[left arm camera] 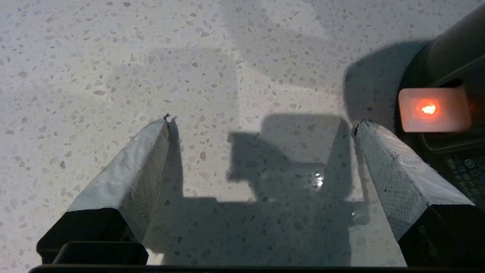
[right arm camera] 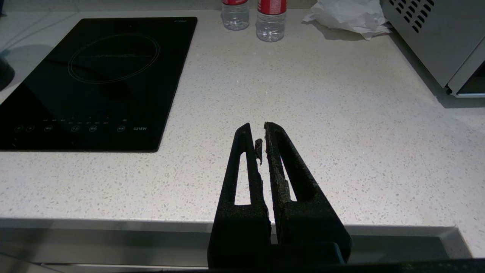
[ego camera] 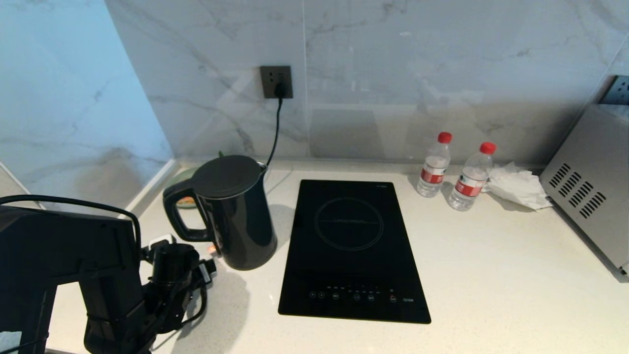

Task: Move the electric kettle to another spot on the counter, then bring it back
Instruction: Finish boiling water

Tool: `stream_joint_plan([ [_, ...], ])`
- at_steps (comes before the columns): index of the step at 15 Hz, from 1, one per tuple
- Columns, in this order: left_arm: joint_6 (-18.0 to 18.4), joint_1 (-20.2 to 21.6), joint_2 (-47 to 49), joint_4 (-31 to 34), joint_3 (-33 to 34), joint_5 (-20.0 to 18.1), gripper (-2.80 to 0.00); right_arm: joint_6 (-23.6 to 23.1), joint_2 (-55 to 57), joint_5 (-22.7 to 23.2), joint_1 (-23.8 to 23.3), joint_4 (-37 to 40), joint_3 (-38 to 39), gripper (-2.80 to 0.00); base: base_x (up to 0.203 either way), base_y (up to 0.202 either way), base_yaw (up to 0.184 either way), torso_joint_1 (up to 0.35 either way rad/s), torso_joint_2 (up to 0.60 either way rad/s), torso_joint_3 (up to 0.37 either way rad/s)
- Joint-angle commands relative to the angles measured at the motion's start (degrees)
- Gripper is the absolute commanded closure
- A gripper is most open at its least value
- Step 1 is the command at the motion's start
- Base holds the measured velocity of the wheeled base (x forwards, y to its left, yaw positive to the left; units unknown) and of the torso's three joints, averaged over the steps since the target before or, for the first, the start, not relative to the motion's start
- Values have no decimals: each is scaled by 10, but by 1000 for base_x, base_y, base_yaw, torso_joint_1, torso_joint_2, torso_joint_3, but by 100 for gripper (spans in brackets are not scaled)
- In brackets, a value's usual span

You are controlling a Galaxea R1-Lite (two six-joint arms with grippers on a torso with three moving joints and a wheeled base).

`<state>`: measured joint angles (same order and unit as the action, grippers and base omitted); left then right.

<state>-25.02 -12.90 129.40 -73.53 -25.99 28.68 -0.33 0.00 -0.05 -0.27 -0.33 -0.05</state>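
The electric kettle is a tall glossy black jug with a flat lid. It stands upright on the counter left of the hob, its loop handle turned to the left. My left arm reaches in from the bottom left, just below that handle. In the left wrist view my left gripper is open over bare speckled stone with nothing between its taped fingers. The kettle's foot and its lit orange switch lie just beside one finger. My right gripper is shut and empty above the counter's front edge.
A black glass hob lies right of the kettle. Two red-capped water bottles, a crumpled tissue and a grey oven stand at the back right. A cord runs from the wall socket down behind the kettle.
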Motion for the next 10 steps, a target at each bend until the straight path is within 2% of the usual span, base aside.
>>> stream_joint_plan([
  [1,-7,2,-1,-5,-9,6,-280,0,-1,0,0,0,0,0,0,0,0,0,0,0],
  [10,-11,13,-8,-5,-3,6,-280,0,0,0,0,0,0,0,0,0,0,0,0,0],
])
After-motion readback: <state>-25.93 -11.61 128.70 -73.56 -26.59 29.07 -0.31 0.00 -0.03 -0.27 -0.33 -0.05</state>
